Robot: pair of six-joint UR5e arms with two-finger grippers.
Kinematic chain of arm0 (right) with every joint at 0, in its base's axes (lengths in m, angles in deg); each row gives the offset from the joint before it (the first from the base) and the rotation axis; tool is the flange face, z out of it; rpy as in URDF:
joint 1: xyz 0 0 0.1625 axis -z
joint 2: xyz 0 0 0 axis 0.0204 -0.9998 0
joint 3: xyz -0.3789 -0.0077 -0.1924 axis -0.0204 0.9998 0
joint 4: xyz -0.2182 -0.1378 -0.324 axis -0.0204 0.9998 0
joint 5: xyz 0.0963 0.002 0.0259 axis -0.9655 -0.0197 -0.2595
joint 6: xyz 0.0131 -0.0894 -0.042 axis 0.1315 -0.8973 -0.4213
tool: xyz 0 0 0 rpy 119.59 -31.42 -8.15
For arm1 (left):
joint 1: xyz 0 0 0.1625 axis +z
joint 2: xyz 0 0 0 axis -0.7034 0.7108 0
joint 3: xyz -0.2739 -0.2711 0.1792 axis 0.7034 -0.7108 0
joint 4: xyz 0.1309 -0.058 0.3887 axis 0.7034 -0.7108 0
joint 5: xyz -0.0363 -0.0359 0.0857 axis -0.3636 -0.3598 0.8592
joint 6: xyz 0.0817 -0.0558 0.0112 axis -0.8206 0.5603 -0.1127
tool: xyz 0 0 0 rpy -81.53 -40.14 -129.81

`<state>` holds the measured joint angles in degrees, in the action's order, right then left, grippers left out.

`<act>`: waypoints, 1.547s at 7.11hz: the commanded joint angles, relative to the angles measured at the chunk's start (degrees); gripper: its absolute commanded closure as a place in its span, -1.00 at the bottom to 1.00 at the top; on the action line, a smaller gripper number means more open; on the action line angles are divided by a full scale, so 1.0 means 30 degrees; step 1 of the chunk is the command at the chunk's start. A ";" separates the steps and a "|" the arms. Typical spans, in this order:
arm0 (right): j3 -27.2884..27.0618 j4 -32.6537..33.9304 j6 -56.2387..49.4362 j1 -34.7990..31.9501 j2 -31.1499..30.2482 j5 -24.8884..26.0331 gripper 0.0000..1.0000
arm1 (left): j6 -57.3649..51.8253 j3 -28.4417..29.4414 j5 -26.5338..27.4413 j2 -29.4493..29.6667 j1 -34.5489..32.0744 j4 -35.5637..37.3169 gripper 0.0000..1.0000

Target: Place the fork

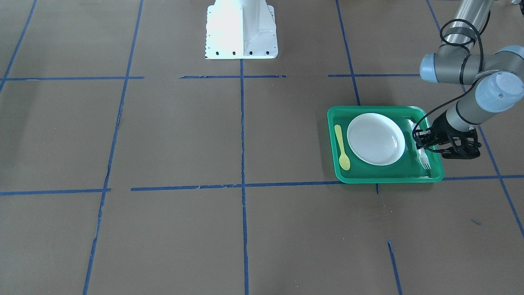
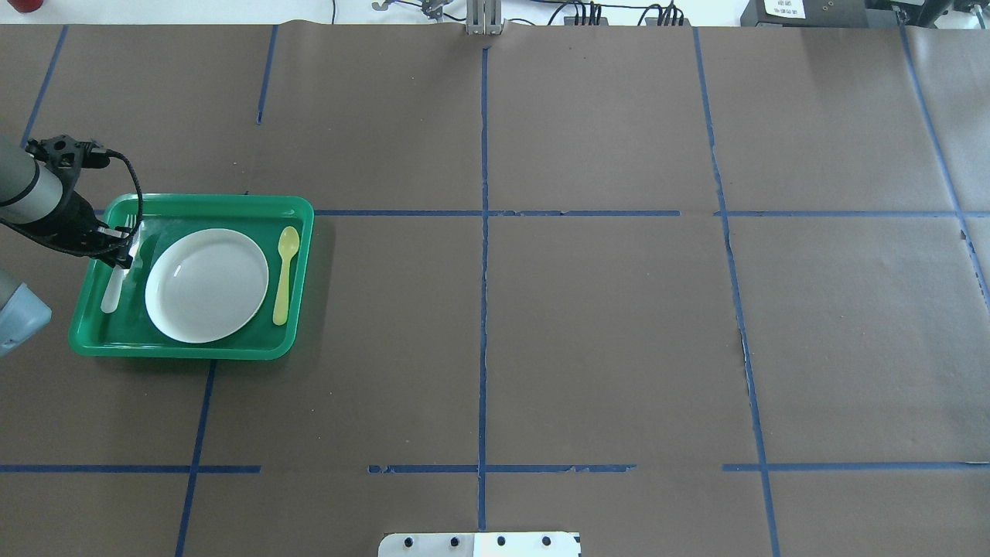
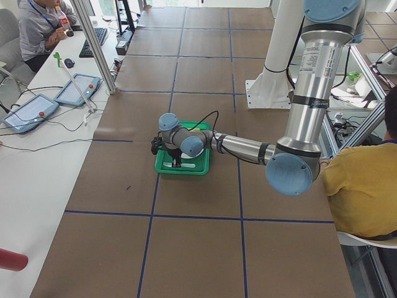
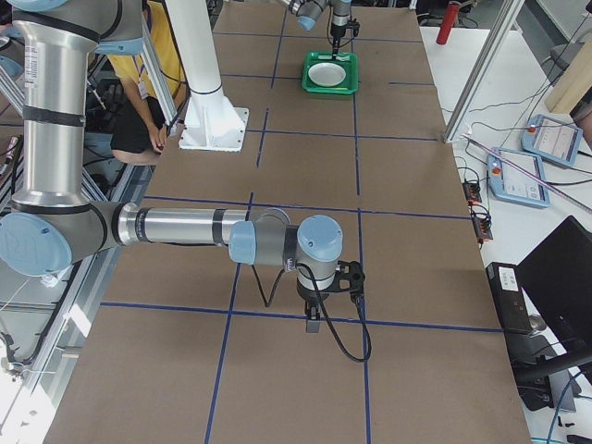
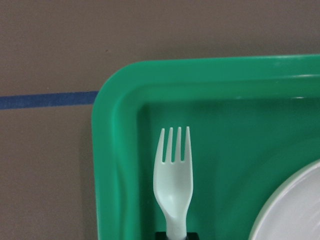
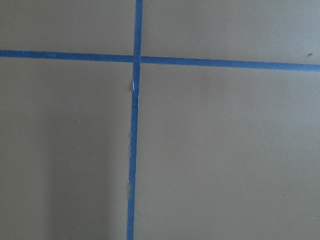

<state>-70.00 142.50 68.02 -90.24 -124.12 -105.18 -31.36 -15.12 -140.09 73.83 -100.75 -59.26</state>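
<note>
Fork (image 5: pixel 173 182), tines toward tray's (image 5: pixel 116 150) far corner

In the left wrist view the fork (image 5: pixel 173 180) runs off the frame at 6 o'clock, so its handle is out of sight, and the plate (image 5: pixel 295 210) is cut off at 4 o'clock. From overhead the left gripper (image 2: pixel 117 249) covers the fork's middle, and whether it grips cannot be told. The right gripper (image 4: pixel 313 326) is empty, but too small to read as open or closed.
</note>
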 commanded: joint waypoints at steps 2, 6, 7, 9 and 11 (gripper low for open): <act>0.0000 0.0000 0.0000 0.0000 0.0000 0.0000 -1.00 | -0.0246 0.0014 -0.0172 -0.0051 -0.0007 -0.0055 -0.05; 0.0000 0.0000 0.0000 0.0000 0.0000 0.0000 -1.00 | -0.5310 -0.0602 -0.1403 -0.0283 -0.3656 0.1486 0.00; 0.0000 0.0000 0.0000 0.0000 0.0000 0.0000 -1.00 | -0.8186 -0.0573 -0.1316 -0.0170 -0.5061 0.4079 -0.04; 0.0000 0.0000 0.0029 0.0000 0.0000 0.0000 -1.00 | -1.3907 -0.0427 -0.1403 -0.0342 -0.9274 0.5393 -0.64; 0.0000 0.0000 0.0029 0.0000 0.0000 0.0000 -1.00 | -1.7688 -0.0136 -0.1344 -0.0813 -1.2121 0.7613 -0.99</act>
<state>-70.00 142.50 68.06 -90.24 -124.12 -105.18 -77.27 -16.18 -144.17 71.90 -131.58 -39.83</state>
